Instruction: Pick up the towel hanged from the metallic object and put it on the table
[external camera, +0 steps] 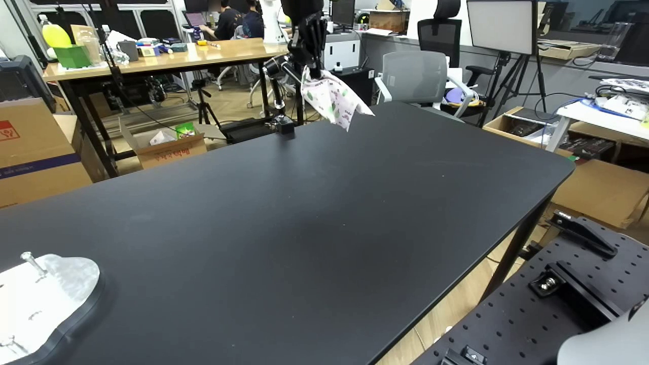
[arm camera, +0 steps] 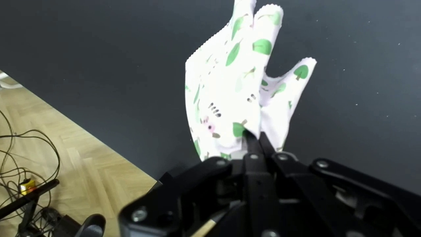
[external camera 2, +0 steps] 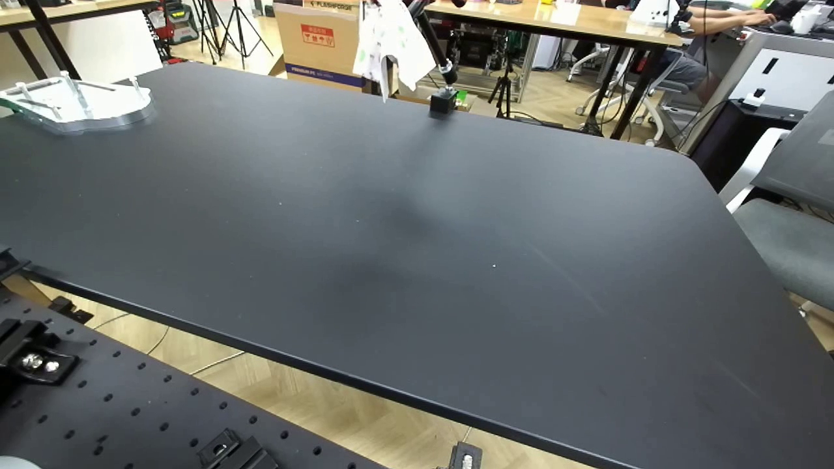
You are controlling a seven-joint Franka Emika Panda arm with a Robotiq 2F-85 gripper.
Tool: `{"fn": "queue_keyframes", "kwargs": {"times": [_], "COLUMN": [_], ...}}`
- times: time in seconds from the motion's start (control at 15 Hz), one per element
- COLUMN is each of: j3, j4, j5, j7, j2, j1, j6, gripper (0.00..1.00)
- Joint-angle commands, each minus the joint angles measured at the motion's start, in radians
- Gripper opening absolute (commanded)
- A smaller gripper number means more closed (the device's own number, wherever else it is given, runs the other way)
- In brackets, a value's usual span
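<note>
Gripping the towel in the pinched-together gripper, dangling it at upper centre in both exterior views, apparently completing the pick-up and lacking only the laying-down on the table.

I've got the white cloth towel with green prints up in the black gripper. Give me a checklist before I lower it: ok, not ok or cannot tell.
1. Gripper shut on the towel: ok.
2. Towel clear of the black jointed stand: cannot tell; they look close in both exterior views.
3. Black tabletop under the towel: ok, judging by the wrist view.
4. Towel spread flat: not ok; it hangs in folds.
5. Pale plate with silvery posts well away from the towel: ok.
</note>
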Motion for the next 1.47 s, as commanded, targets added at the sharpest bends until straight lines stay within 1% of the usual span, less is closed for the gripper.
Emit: {"fn": "queue_keyframes", "kwargs": {"times": [0.0,0.33,0.47,0.67,0.93,1.2,1.4], "j3": [-0.003,0.025,0.034,0.033,0.029,0.035,0.043], "j4": [-0.028,-0.105,-0.135,-0.173,-0.178,-0.152,-0.125], "j5": [0.029,0.008,-0.010,-0.057,-0.124,-0.158,-0.181], "j7": [0.031,0.143,0.209,0.344,0.474,0.503,0.530], "j2": [-0.069,-0.161,-0.181,-0.190,-0.149,-0.090,-0.038], "j1": [0.015,0.060,0.074,0.074,0.071,0.088,0.113], "j6": [-0.067,-0.140,-0.149,-0.141,-0.168,-0.199,-0.198], "gripper": [0.01,0.01,0.01,0.01,0.01,0.01,0.01]}}
